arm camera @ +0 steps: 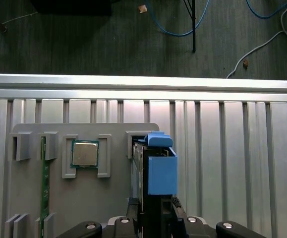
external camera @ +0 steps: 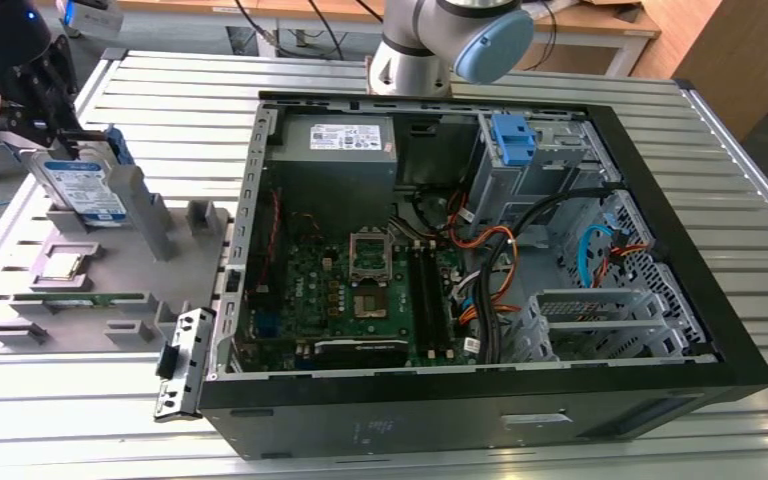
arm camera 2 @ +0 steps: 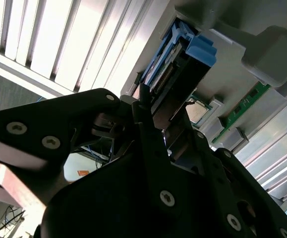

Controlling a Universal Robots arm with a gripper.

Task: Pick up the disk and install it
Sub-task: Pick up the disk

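Observation:
The disk (external camera: 87,188) stands on edge in a slot of the grey fixture plate (external camera: 117,270) at the exterior view's left, its white-and-blue label facing out and a blue rail along its side. My gripper (external camera: 61,143) comes down on its top end, and the black fingers (arm camera 2: 144,119) clamp the drive from both sides. The disk (arm camera 2: 180,69) shows between the fingers in the second wrist view. In the first wrist view the disk (arm camera: 160,171) is edge-on with its blue rail uppermost, and my gripper (arm camera: 155,210) is shut on its near end.
An open computer case (external camera: 718,330) lies in the middle of the slatted table, with a grey power-supply box (external camera: 351,140) and a blue bracket (external camera: 511,135) at the drive bay. A processor chip (arm camera: 85,152) and a memory stick (arm camera: 44,183) rest on the fixture. The arm's base (external camera: 418,55) stands behind the case.

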